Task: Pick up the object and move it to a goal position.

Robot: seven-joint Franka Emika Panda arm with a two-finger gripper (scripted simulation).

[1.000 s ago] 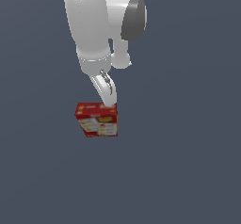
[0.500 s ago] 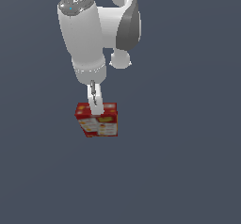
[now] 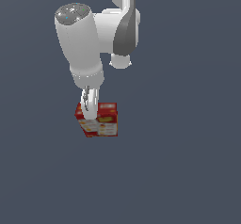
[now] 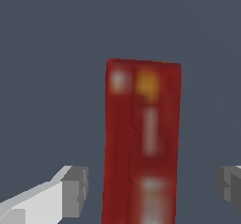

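Note:
The object is a small red carton (image 3: 102,121) with yellow and white labels, resting on the dark grey floor. My gripper (image 3: 90,114) hangs straight down over its end on the exterior view's left, and the white fingers (image 3: 88,101) overlap the carton's top. In the wrist view the carton (image 4: 141,138) runs lengthwise between the two grey pads (image 4: 74,191), with a gap on each side. My gripper (image 4: 153,190) is open and nothing is held.
The white arm (image 3: 80,44) rises above the carton to the top of the exterior view. Plain dark grey floor (image 3: 188,171) surrounds the carton on all sides, with no other objects in sight.
The wrist has turned and the gripper has come down, from above the carton to around its top. The carton has stayed in place.

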